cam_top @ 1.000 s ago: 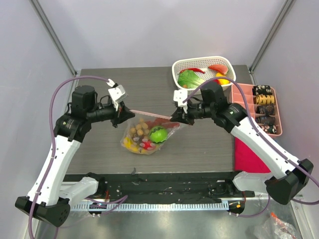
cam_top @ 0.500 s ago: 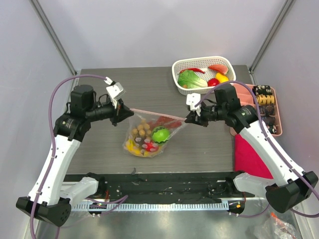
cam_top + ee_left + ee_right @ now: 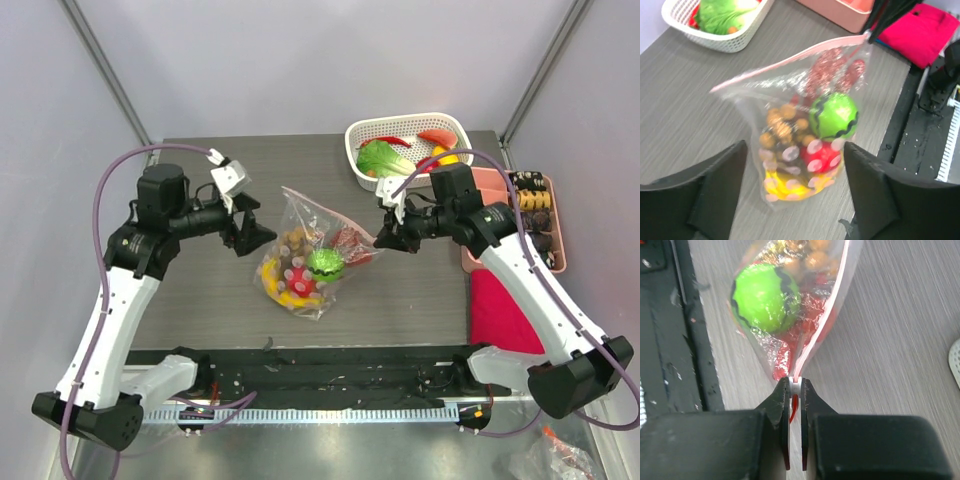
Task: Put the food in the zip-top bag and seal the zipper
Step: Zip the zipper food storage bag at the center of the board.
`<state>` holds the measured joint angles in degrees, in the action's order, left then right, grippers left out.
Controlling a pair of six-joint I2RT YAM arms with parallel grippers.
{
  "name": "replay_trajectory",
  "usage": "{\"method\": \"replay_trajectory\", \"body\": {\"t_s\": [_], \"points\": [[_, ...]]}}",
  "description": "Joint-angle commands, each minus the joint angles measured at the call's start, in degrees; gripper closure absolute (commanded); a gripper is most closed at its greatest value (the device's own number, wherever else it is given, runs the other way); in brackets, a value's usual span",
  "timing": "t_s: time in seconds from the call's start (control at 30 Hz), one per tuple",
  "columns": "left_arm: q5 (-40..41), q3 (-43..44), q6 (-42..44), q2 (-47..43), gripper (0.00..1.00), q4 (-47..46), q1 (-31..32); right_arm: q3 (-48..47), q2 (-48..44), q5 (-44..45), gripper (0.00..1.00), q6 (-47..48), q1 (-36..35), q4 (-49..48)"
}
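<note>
**A:** How far along?

**B:** Looks far along. Can see much of the food (image 3: pixel 300 275) inside the zip-top bag (image 3: pixel 312 250) already (a green round fruit, brown berries, something yellow and red). Lying near the middle of the table (image 3: pixel 400 300), between the two arms, with one corner lifted.

**A:** And sealed?

**B:** Hard to confirm. Seems pressed together along the zipper (image 3: pixel 790 62), as one thin pink line, but impossible to tell for the whole length.

**A:** Held by what?

**B:** Pinched at one end of the zipper by the right hand (image 3: pixel 795 385), closed tight on the strip. Nothing in the left hand (image 3: pixel 255 222): spread wide, just beside the bag, not touching.

**A:** Left to do?

**B:** Probably to check the seal and then let go. Worth noting also: more toy food in the white basket (image 3: pixel 400 121) at the far right of the table, so perhaps not finished with the filling.

**A:** And the surface, the room?

**B:** Dark grey table with a wood grain. Pale plain walls on three sides, with metal posts at the far corners. At the right edge, a pink tray (image 3: pixel 558 235) with dark items, and nearer, a red cloth (image 3: pixel 492 315).
</note>
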<state>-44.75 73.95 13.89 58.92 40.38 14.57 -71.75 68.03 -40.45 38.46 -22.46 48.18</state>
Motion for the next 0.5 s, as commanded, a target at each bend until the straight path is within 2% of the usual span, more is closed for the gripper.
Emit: {"method": "replay_trajectory", "body": {"t_s": [0.0,0.2,0.27,0.37,0.4,0.47], "points": [[1.7,4.3,4.7,1.1,0.18,-0.7,6.0,-2.9,-2.5,-3.0,0.99,-7.3,-4.3,-7.5],[-0.6,8.7,14.9,8.0,0.17,-1.1,7.8,-4.6,-2.6,-1.0,0.99,-10.9,-11.5,-11.1],[-3.3,10.4,20.8,9.7,0.17,1.1,7.9,-5.4,-2.5,-0.2,0.99,-11.4,-13.1,-11.6],[-6.0,15.6,30.0,13.8,0.19,12.4,10.2,-7.1,-1.6,0.1,0.99,-11.9,-14.0,-11.6],[-6.0,16.8,32.8,14.5,0.21,18.7,11.2,-7.7,-1.6,0.0,0.99,-11.9,-14.2,-11.7],[-3.7,17.1,37.0,15.2,0.22,22.1,14.3,-7.8,-1.4,0.0,0.99,-11.6,-14.8,-12.1]]}}
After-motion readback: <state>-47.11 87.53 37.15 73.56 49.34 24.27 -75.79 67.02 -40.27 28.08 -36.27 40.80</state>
